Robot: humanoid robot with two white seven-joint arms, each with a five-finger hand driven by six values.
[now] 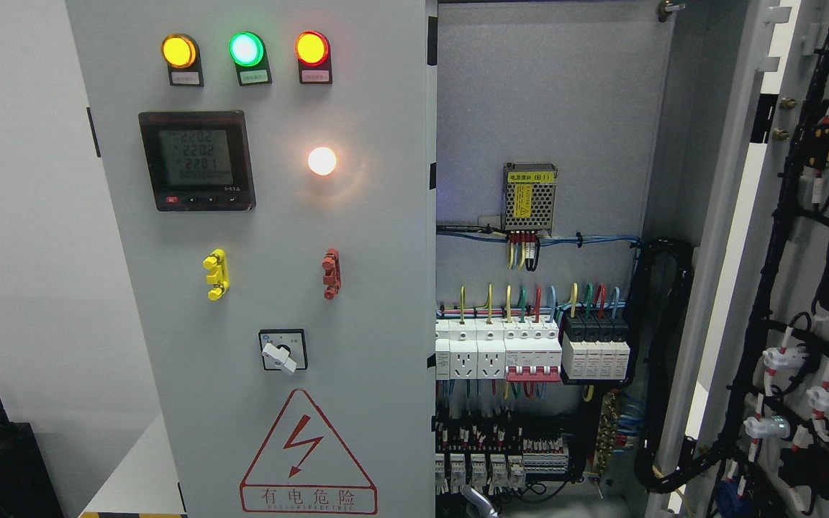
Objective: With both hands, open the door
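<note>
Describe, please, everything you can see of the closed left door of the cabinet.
The left door is a grey panel, seemingly painted metal, shut and slightly tilted in view. It carries three lit lamps in yellow, green and red, a digital meter, a glowing white light, yellow and red handles, a rotary switch and a red lightning warning triangle. No hand touches it.

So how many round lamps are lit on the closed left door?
4. Three in a row at the top: yellow lamp, green lamp, red lamp. The white lamp glows lower, right of the meter.
</note>
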